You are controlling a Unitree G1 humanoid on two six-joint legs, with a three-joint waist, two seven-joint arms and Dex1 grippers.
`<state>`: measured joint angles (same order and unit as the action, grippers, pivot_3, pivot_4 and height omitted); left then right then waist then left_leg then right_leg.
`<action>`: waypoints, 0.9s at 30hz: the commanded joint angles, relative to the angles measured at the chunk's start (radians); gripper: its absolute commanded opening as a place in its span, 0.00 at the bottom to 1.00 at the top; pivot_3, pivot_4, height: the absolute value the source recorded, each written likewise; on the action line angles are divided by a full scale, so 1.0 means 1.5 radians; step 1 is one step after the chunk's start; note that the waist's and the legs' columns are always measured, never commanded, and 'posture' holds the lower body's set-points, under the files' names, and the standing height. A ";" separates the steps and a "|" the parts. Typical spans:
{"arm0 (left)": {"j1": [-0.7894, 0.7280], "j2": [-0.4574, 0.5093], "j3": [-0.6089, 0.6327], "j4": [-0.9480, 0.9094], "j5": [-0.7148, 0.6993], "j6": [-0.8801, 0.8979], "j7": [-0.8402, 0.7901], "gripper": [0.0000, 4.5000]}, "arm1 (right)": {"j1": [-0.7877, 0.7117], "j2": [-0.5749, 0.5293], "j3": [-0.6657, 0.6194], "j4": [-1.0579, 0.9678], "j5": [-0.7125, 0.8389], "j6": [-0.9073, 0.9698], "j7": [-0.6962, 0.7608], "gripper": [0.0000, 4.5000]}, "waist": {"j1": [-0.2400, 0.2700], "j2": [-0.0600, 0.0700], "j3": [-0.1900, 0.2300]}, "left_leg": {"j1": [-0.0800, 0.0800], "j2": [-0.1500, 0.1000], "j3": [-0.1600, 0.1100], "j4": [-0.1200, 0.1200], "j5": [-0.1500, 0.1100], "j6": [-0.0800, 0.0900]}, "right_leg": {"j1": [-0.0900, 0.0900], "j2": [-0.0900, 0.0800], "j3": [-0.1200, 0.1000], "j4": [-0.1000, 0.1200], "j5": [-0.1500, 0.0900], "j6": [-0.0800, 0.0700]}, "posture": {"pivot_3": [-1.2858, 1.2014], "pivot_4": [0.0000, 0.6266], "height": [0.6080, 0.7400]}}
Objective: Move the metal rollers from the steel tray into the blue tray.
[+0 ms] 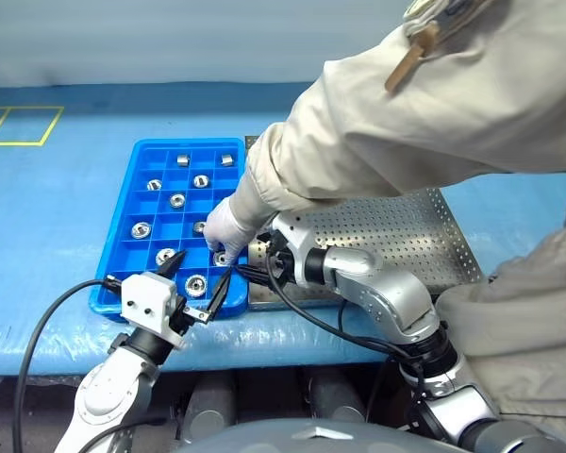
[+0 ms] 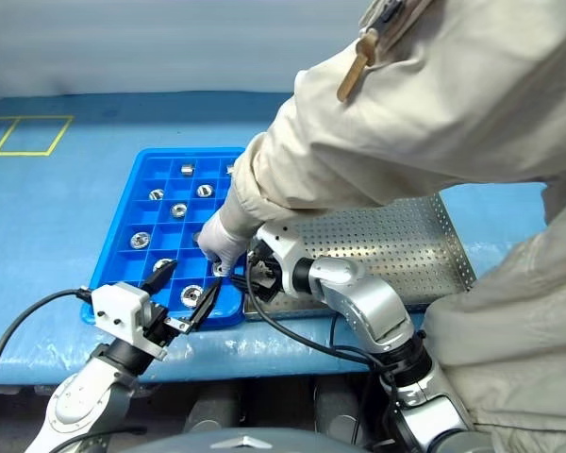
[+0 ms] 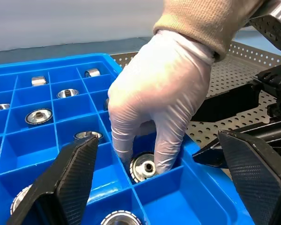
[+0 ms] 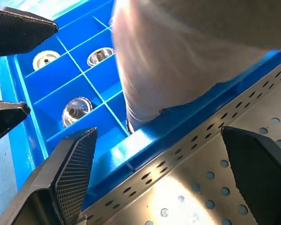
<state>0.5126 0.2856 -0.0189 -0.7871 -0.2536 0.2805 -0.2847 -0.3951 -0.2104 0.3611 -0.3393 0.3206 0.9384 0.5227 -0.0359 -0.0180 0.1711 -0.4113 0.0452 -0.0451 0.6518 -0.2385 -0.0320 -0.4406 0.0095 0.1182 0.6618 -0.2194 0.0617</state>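
Both grippers (image 1: 191,286) (image 4: 159,178) gape wide, holding nothing.

Bright, even overhead light; shadows are soft and faint. The steel tray (image 1: 424,236) glints beyond the right fingers (image 4: 72,173). A person's gloved hand (image 4: 164,61), just past those fingers, is smeared and out of focus.

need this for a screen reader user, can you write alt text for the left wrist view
A person's white-gloved hand reaches into the blue tray, fingertips on a metal roller in one compartment. More metal rollers sit in other compartments, the left gripper has its black fingers open in the foreground, and the perforated steel tray lies beyond.
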 commanded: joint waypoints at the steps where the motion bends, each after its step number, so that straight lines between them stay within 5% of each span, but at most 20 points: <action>1: 0.002 0.002 0.003 -0.019 -0.004 -0.001 -0.001 1.00 | -0.006 0.002 -0.005 -0.023 0.008 -0.015 0.003 0.99 | 0.000 0.000 0.000 | 0.000 0.000 0.000 0.000 0.000 0.000 | 0.000 0.000 0.000 0.000 0.000 0.000 | 0.56 0.24 1.00; 27: 0.002 -0.002 0.000 -0.013 -0.005 -0.003 -0.001 1.00 | -0.007 0.004 -0.001 -0.018 0.008 -0.016 0.006 0.99 | 0.001 0.000 0.000 | 0.000 0.000 0.000 0.000 0.000 0.000 | 0.000 0.000 0.000 0.000 0.000 0.000 | 0.56 0.24 1.00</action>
<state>0.5147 0.2835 -0.0189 -0.7870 -0.2544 0.2805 -0.2847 -0.3957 -0.2093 0.3621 -0.3393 0.3208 0.9362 0.5250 -0.0347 -0.0181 0.1710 -0.4111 0.0452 -0.0452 0.6523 -0.2385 -0.0320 -0.4400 0.0096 0.1182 0.6621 -0.2192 0.0620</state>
